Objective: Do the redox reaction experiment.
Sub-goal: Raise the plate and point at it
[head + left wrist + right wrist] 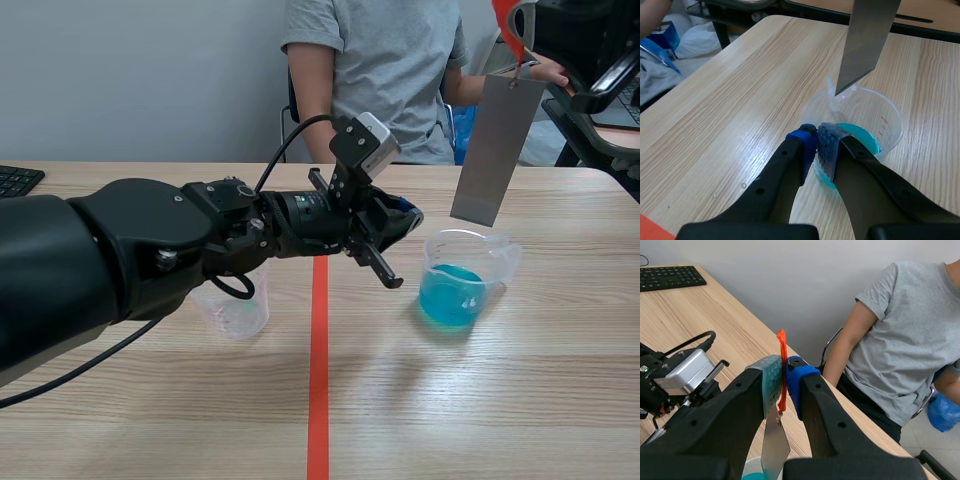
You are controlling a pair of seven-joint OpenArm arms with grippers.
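Counted: two beakers on the bench (520, 400), one strip, one strap, one person, one keyboard.

Blue beaker (455, 280): holds blue liquid, right of the red line (318, 380). Clear beaker (235, 308): left of that line, partly hidden behind the left arm.

Grey metal strip (495, 150): hung upright from the orange strap (782, 360), off the bench.

Surroundings: person (390, 70) in a grey shirt seated across the bench. Keyboard (18, 180) at the far left edge, well apart from both beakers.

In the way: left arm lying across the middle of the scene view, reaching past the red line and ending just beside the blue beaker.

Right fingers (771, 380): clamped on the strap, raised over the bench's right side. Strip directly below them, its lower end above the blue beaker's far rim and clear of the liquid. Contact with the rim: cannot tell.

Left fingers (805, 145): closed pad to pad, nothing between. Tips at the blue beaker's near rim. Strip ahead of and above them, apart from them.
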